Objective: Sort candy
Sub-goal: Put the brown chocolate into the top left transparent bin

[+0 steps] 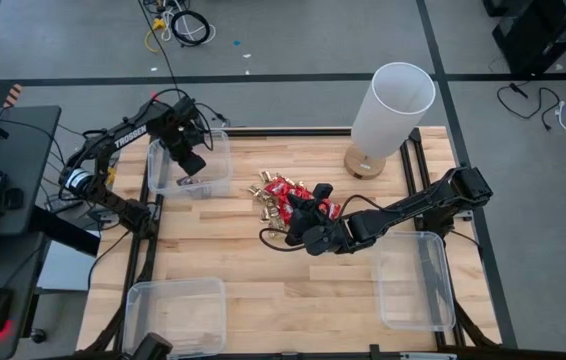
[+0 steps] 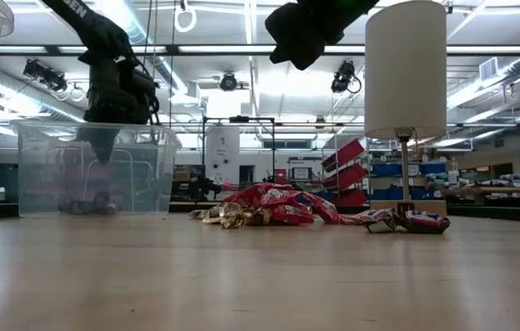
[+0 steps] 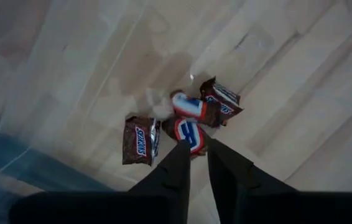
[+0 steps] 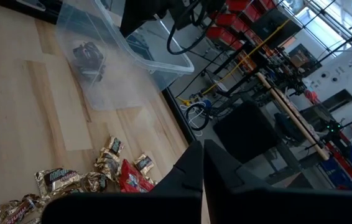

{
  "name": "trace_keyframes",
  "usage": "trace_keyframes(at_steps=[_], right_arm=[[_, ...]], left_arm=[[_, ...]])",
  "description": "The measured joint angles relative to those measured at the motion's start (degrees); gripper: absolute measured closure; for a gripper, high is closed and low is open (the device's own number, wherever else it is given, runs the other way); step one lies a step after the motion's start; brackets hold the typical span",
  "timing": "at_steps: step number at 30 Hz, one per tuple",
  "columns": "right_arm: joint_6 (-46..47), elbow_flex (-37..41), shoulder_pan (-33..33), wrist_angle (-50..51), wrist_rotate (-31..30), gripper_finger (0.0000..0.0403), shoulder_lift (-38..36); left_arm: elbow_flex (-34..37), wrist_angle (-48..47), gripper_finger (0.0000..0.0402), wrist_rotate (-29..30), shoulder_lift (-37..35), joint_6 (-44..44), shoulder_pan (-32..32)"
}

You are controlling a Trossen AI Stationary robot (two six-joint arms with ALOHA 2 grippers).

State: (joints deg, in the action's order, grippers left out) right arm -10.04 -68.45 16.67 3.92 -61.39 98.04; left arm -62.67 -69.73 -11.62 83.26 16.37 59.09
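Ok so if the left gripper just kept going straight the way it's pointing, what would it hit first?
Most likely the dark mini bars lying on the floor of the clear bin. The left gripper points down into that bin, right over the nearest bar, fingers slightly apart. How much gap remains above it is hard to judge.

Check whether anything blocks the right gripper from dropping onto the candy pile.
Nothing visible does. The right gripper hangs shut above the candy pile at mid-table, with only air beneath it in the low view. The white cylinder stands off to the side, clear of that path.
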Motion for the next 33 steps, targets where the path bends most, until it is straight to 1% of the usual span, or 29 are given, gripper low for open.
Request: trace_keyframes(at_steps=[4, 9, 14, 17, 19, 21, 23, 28, 31, 33], right_arm=[[0.0, 0.0, 0.0, 0.0, 0.0, 0.0401, 0.0], [-0.1, 0.0, 0.0, 0.0, 0.0, 0.0402, 0.0], [-0.3, 0.0, 0.4, 0.1, 0.0, 0.0401, -0.3], [-0.3, 0.0, 0.9, 0.8, 0.0, 0.0402, -1.0], [0.2, 0.0, 1.1, 1.9, 0.0, 0.0402, -1.7], [2.2, 0.0, 1.2, 5.1, 0.6, 0.0401, -2.6], [5.0, 0.0, 1.2, 9.6, 3.7, 0.0402, -4.1], [12.3, 0.0, 0.7, 21.0, 19.1, 0.0401, -6.0], [15.7, 0.0, 0.7, 28.0, 28.2, 0.0402, -6.0], [17.7, 0.0, 1.0, 32.2, 33.0, 0.0402, -5.7]], left_arm=[[-1.3, -1.1, 0.0337, 0.0, 0.0, 0.0, 0.0], [-5.2, -1.3, 0.0337, 0.0, 0.0, 0.0, 0.0], [-9.8, -1.4, 0.0337, -3.7, -0.6, 0.0, 0.0], [-11.2, 1.3, 0.0337, -4.6, -3.1, -2.1, -1.2], [-11.2, 4.1, 0.0337, -4.6, -5.5, -3.4, -3.1], [-11.2, 6.5, 0.0337, -4.7, -8.2, -3.9, -5.6], [-11.2, 8.9, 0.0337, -4.7, -11.1, -4.9, -9.0], [-10.8, 14.9, 0.0337, -2.8, -17.3, -6.2, -19.2], [-8.5, 19.5, 0.0337, -1.2, -20.2, -7.3, -25.4], [-6.8, 22.8, 0.0337, 0.4, -21.7, -7.5, -29.6]])
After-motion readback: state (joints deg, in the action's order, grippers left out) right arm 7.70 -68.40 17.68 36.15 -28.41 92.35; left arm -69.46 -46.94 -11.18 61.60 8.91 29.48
